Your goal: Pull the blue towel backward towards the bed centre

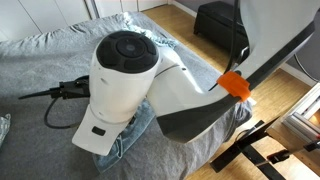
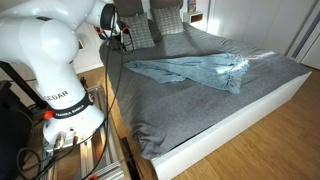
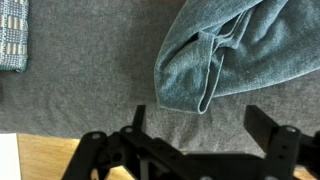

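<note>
The blue towel (image 2: 190,68) lies crumpled across the middle of the grey bed (image 2: 200,110). In the wrist view a folded corner of the towel (image 3: 230,50) lies just beyond my fingertips. My gripper (image 3: 198,114) is open and empty, hovering over bare grey sheet close to the towel's edge. In an exterior view the gripper (image 2: 118,27) hangs near the head of the bed, apart from the main body of the towel. In an exterior view the robot's white body hides most of the towel (image 1: 152,42).
Checkered pillows (image 2: 150,30) stand at the head of the bed; one shows in the wrist view (image 3: 12,35). Wooden floor (image 2: 290,130) surrounds the bed. A dark ottoman (image 1: 215,25) stands beyond it. The robot's base (image 2: 60,100) is beside the bed.
</note>
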Tool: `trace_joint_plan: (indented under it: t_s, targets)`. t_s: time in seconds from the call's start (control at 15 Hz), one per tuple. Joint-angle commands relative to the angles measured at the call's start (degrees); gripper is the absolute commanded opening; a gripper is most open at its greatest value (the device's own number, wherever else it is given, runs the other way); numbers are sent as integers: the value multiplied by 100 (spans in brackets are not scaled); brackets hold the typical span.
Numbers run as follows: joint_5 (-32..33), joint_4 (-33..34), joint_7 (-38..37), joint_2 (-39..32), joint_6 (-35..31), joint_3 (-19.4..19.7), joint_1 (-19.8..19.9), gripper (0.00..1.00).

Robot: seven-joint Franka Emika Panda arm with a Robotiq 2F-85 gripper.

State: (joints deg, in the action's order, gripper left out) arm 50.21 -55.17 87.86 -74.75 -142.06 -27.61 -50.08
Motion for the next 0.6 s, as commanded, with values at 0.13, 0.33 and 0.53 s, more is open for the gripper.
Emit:
trace_joint_plan:
  t_s: [0.13,0.33,0.53]
  targets:
    - [-516,4,168,89,-134,413,-207,100]
    - [-477,-103,35,56,314,542,-99,100]
    - [-461,-203,31,41,319,554,48,100]
